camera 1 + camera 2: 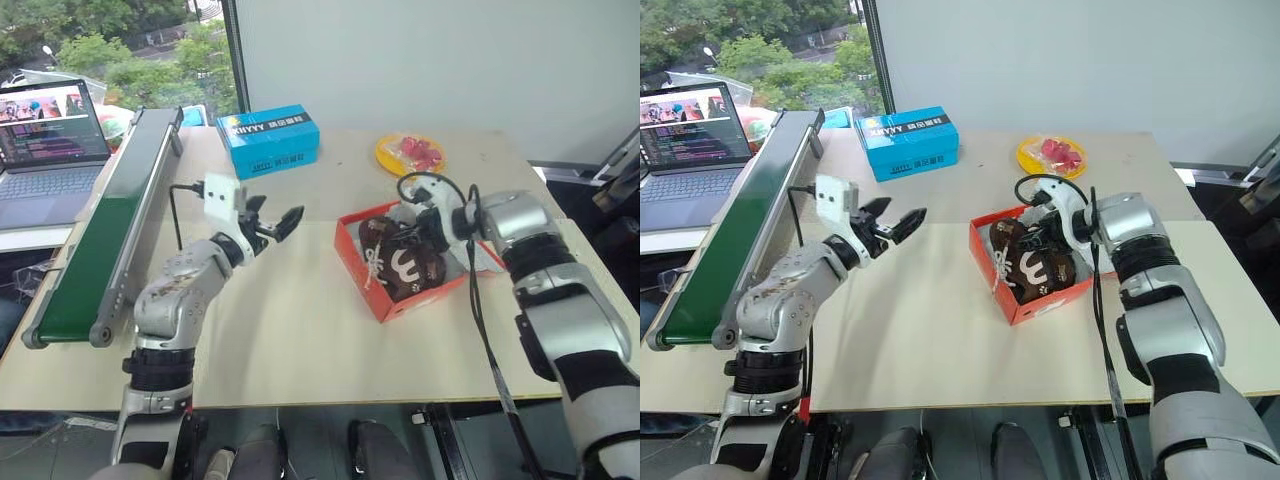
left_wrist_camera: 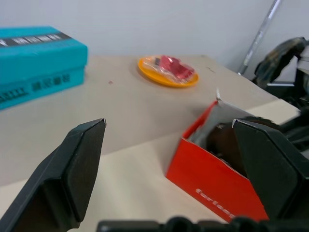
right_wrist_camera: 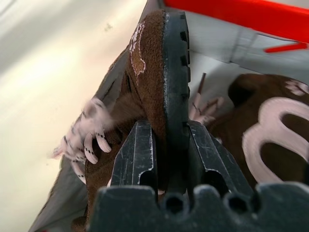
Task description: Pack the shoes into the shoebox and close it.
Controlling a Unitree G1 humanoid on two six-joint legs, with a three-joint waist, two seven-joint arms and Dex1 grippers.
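Two shoes [image 1: 405, 262] are present, both dark brown with cream-white laces and white curved side marks. Both lie within the walls of one orange-red shoebox [image 1: 372, 283], which stands open on the tabletop [image 1: 290, 340], right of centre.

One shoe [image 3: 159, 87] is clamped by the right gripper [image 3: 169, 145]: the jaws are narrow and closed across its sole edge and suede side, with the shoe turned on its side inside the box. The second shoe [image 3: 270, 140] rests just beside it, deeper in the box, its white mark facing up.

One left gripper [image 1: 278, 226] hangs above the tabletop to the left of the shoebox, well apart from it, pointing roughly level toward the box. Its jaws stand wide and hold nothing.

Other items, one of each:
- blue box [image 1: 268, 140] with white lettering, at the far side of the tabletop, left of centre;
- yellow plate [image 1: 410, 154] carrying red pieces, at the far side, beyond the shoebox;
- green conveyor belt [image 1: 105, 235] along the left edge of the tabletop;
- laptop [image 1: 50, 150], open, on a separate surface further left.

Open room: the stretch of tabletop between the left gripper and the shoebox is bare, as is the near half of the tabletop up to its front edge. The near corner of the shoebox points toward that front edge with bare surface around it.
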